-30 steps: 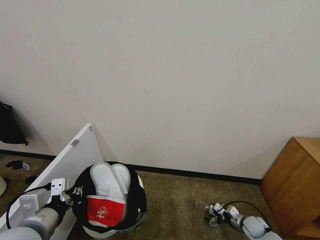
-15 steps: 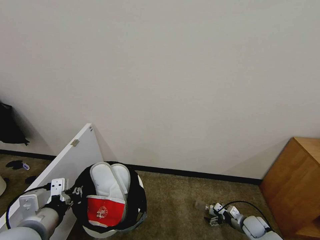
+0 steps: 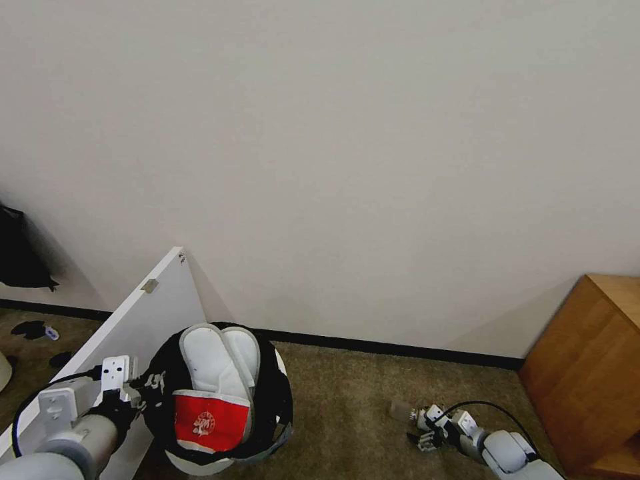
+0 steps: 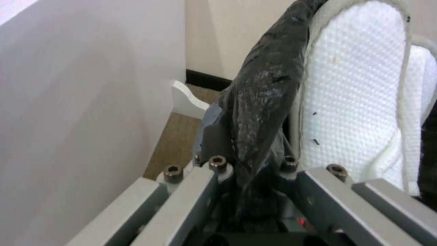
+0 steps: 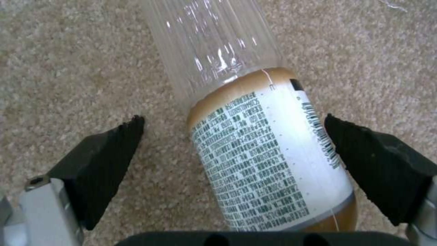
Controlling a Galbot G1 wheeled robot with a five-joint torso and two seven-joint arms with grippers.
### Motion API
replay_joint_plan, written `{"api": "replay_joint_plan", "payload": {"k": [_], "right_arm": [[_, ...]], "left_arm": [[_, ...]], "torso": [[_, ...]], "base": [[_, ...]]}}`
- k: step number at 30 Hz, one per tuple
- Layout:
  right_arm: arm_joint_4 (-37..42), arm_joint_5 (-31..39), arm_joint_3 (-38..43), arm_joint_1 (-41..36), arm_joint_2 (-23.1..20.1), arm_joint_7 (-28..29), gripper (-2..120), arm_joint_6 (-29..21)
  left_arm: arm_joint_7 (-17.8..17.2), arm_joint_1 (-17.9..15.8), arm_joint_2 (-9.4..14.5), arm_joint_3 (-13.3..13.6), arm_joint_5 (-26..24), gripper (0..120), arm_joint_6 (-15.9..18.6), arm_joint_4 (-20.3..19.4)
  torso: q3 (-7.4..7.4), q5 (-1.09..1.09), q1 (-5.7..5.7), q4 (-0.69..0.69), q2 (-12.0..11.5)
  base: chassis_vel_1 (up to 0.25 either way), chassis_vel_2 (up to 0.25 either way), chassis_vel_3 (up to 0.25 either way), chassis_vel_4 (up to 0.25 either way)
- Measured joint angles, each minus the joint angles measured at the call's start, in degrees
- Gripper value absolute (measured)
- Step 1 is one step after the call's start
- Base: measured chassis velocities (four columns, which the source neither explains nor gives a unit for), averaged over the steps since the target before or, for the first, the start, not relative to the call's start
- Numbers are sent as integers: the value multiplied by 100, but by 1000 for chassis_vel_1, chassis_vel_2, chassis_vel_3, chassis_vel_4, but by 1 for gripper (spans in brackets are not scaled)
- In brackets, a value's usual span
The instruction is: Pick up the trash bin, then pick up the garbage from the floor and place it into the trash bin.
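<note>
- Wall (image 3: 333, 167) and floor (image 3: 347, 400): head view matches the earlier frames, so base and torso are parked.
- Bin (image 3: 220, 400): at the robot's left front beside a leaning white board (image 3: 143, 313), unmoved. Inside it, two slippers (image 3: 217, 363) stand upright, the front one with a red toe cover.
- Left claw (image 4: 248, 171): clamped on the bin's bagged rim (image 4: 262, 99), same hold as before.
- Right claw (image 5: 232, 143): low over the carpet at right front; over the last second it has crept only slightly nearer. Jaws wide.
- Bottle (image 5: 259, 136): clear plastic, printed label, lying on the floor between the right claw's pads (image 5: 109, 160), touching neither. My read: approach is nearly done, closing is what's left.
</note>
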Motion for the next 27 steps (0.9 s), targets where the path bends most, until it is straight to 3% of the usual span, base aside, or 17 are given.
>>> {"api": "replay_joint_plan", "payload": {"k": [6, 18, 27], "right_arm": [[7, -5, 27, -17, -24, -93, 90, 13], [96, -8, 57, -82, -97, -127, 44, 9], [127, -5, 67, -110, -144, -125, 34, 0]], "left_arm": [[0, -6, 1, 1, 0, 4, 0, 7], [-2, 16, 4, -16, -3, 4, 0, -15], [-1, -1, 9, -20, -11, 4, 0, -13]], "torso": [[0, 0, 0, 0, 0], [0, 0, 0, 0, 0], [0, 0, 0, -1, 0]], "base": [[0, 0, 0, 0], [0, 0, 0, 0], [0, 0, 0, 0]]}}
